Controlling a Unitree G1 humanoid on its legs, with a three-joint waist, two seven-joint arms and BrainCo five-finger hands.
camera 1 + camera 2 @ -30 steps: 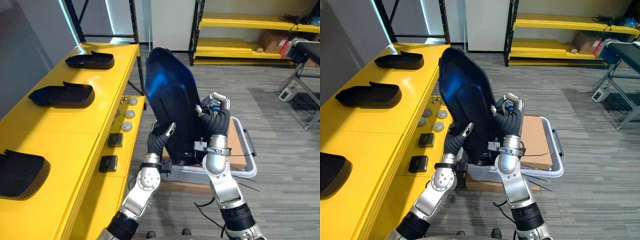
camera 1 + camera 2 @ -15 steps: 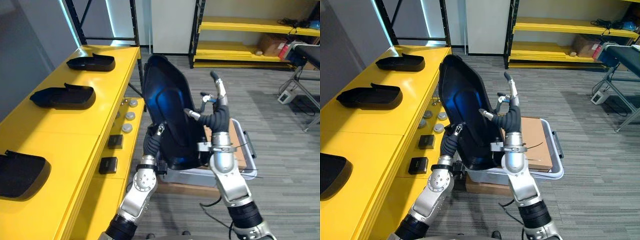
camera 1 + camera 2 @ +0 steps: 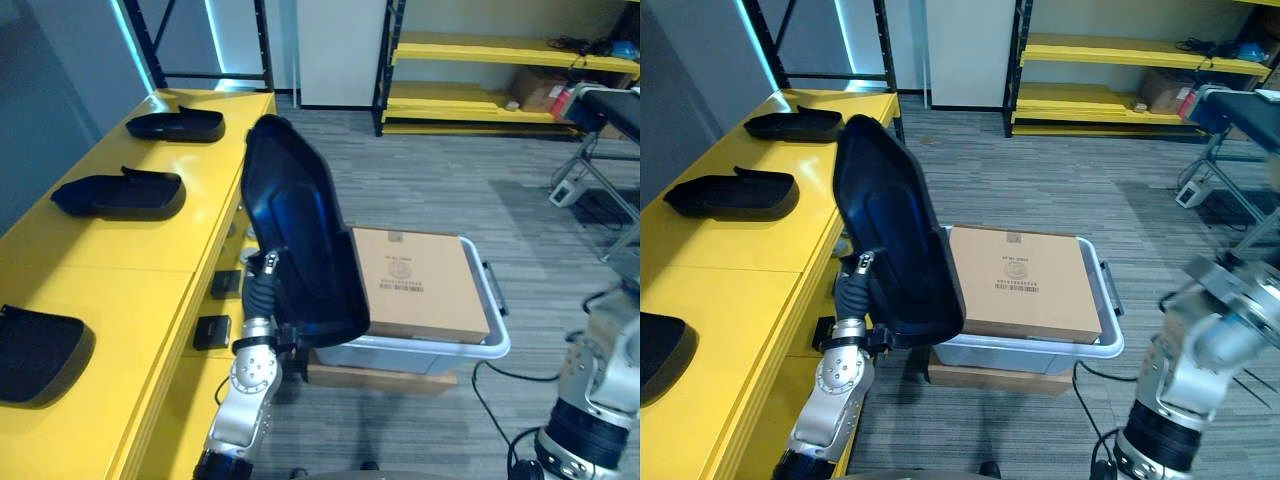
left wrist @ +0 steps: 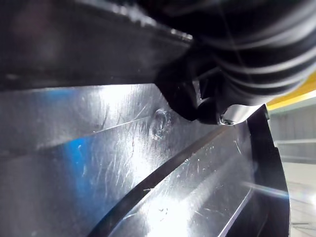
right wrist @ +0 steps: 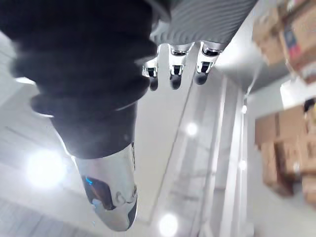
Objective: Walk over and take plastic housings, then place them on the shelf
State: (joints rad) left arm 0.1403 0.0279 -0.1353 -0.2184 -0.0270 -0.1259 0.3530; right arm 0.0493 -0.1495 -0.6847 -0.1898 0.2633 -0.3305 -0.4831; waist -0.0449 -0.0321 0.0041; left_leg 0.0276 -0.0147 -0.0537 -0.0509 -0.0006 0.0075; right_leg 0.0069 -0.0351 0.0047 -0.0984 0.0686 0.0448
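Observation:
A large glossy black plastic housing (image 3: pixel 300 240) stands upright between the yellow shelf (image 3: pixel 130 262) and the bin. My left hand (image 3: pixel 260 288) is curled on its lower left edge and holds it alone. In the left wrist view the hand's dark cover (image 4: pixel 256 49) lies against the housing's scratched inner face (image 4: pixel 123 163). Three more black housings lie on the shelf: far (image 3: pixel 175 124), middle (image 3: pixel 118 192) and near (image 3: pixel 40 342). My right hand (image 5: pixel 171 66) is free with straight fingers, holding nothing; its arm is at the right.
A grey bin (image 3: pixel 400 352) with a cardboard box (image 3: pixel 420 285) on top stands just right of the housing. Two small black boxes (image 3: pixel 212 330) sit on the shelf's lower ledge. Yellow racks (image 3: pixel 500 60) line the back wall; a metal stand (image 3: pixel 600 160) is at the far right.
The right hand let go of the housing, opened and moved up and away to the right. The left hand carried the housing leftwards, closer to the yellow shelf.

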